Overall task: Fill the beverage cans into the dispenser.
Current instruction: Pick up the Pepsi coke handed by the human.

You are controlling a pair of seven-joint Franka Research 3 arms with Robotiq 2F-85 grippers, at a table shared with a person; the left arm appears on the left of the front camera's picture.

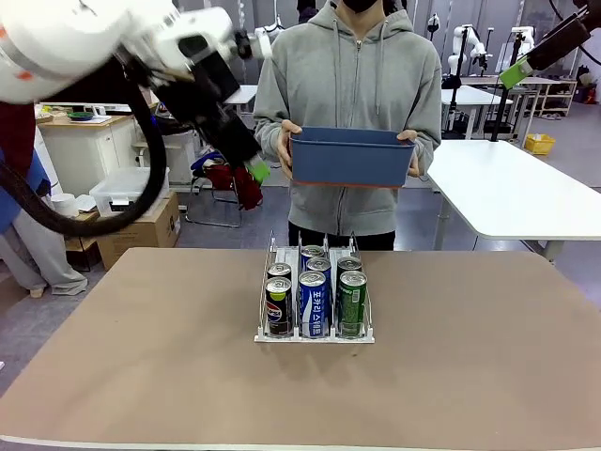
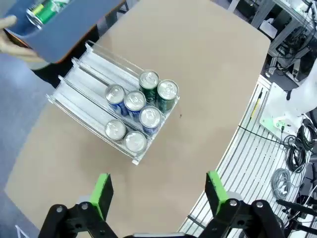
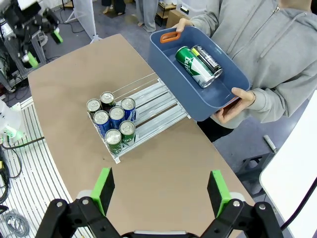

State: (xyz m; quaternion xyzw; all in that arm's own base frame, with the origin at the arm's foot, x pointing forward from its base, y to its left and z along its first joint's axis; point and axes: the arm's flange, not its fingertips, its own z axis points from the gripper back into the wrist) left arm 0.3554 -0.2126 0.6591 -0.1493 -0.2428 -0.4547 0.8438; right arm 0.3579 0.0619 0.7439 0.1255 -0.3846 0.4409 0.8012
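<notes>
Several beverage cans (image 1: 313,303) stand at the front of the white wire dispenser (image 1: 315,335) in the middle of the table: black, blue and green ones, silver tops up. From above, the cans (image 2: 138,106) crowd the dispenser's (image 2: 79,96) front end. A person at the far side holds a blue bin (image 1: 352,157); in the bin (image 3: 218,91) lie a green can (image 3: 192,65) and a black can (image 3: 208,58). My left gripper (image 1: 252,172) hangs open high above the table's left side, left of the bin. My right gripper (image 1: 519,70) is raised at the upper right, open and empty.
Long bare stretches of the brown table (image 1: 141,357) lie on both sides of the dispenser. A white table (image 1: 516,188) stands beyond at the right, cardboard boxes (image 1: 141,230) and plastic tubs at the left. Cables and a slatted metal platform run beside the table.
</notes>
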